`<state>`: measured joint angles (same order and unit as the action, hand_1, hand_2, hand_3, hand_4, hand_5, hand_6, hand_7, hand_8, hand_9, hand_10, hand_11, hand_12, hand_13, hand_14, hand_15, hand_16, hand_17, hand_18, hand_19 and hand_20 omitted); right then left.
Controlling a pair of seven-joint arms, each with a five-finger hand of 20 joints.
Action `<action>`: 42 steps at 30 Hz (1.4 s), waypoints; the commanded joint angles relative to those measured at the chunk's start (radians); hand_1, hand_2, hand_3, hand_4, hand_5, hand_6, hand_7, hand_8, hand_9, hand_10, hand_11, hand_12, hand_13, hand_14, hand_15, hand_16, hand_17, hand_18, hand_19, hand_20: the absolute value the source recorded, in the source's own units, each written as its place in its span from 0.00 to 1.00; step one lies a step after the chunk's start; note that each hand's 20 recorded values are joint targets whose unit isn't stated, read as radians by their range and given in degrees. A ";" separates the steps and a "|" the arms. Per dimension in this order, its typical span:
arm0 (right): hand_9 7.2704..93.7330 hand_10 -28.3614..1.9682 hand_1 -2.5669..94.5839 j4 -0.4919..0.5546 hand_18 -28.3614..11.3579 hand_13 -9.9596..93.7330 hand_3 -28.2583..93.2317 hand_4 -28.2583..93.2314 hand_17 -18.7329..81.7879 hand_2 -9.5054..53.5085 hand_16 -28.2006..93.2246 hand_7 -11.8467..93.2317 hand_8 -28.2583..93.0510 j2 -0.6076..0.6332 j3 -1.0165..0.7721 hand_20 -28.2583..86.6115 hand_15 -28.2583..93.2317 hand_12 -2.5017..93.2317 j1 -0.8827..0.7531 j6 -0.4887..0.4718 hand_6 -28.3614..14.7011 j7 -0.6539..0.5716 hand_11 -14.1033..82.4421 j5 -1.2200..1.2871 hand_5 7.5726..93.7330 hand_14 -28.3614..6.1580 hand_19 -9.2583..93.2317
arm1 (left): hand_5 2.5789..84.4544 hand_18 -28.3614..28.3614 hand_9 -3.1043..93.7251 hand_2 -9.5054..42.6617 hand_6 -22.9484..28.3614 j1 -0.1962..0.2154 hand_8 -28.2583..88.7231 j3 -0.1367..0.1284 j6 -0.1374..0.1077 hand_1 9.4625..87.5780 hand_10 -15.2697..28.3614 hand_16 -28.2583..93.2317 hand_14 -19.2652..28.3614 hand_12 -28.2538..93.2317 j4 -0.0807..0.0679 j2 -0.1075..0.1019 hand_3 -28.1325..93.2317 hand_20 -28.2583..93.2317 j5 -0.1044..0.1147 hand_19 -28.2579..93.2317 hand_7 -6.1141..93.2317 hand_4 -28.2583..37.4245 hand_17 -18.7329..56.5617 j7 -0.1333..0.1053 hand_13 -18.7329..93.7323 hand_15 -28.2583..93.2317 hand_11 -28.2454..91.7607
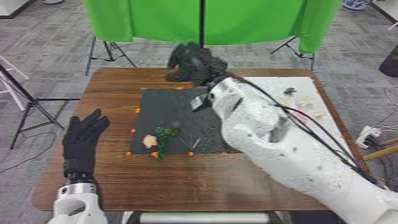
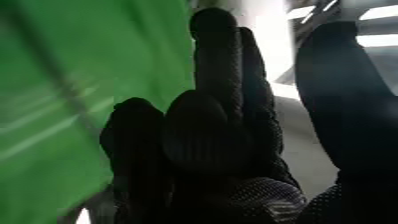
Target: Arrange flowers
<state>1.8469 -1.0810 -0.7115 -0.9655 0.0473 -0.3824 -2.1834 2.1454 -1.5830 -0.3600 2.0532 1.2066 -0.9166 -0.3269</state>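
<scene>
From where I stand, the near part of the brown wooden surface [image 1: 178, 187] is crossed on the right by the long white arm. On the left side, the left robot hand [image 1: 82, 137] points away from the near edge, released, its fingers straight.

Just beside it lies a pink flower [image 1: 149, 141] with green leaves [image 1: 163, 132], at the near left corner of the dark mat [image 1: 173, 112], its stem running toward the near edge. A little to the right, on the mat, are some thin stems [image 1: 193, 143], too fine for me to make out fully. Small orange markers [image 1: 190, 154] sit around the mat.

Farther over on the right, past the arm, pale blossoms [image 1: 304, 101] and a small green sprig [image 1: 290, 91] rest on a white sheet [image 1: 275, 84].

Beyond the mat, at the far edge, the right robot hand [image 1: 193, 62] is up and well apart from the pink flower. It too is released, fingers loosely extended and thumb held apart from them. Behind it hangs a bright green cloth [image 1: 147, 20], with black stands [image 1: 108, 50] on the floor nearby.
</scene>
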 commanded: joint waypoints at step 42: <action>0.98 0.64 0.70 0.013 0.47 0.99 0.70 0.09 0.89 0.00 0.52 0.31 0.32 0.308 -0.503 0.80 0.77 0.46 -0.485 0.080 0.63 -0.151 0.25 -0.162 0.86 0.79 1.00 | 0.54 0.70 0.51 0.39 0.55 0.055 0.19 -0.010 0.030 0.08 0.68 0.19 0.78 0.32 0.017 0.026 0.78 0.37 -0.024 0.33 0.17 0.00 0.28 0.053 0.48 0.47 0.41</action>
<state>1.6797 -0.8264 -1.2206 -1.5477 0.1048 -0.5602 -2.3162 2.1825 -1.5956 -0.3342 2.0711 1.2276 -0.9374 -0.2851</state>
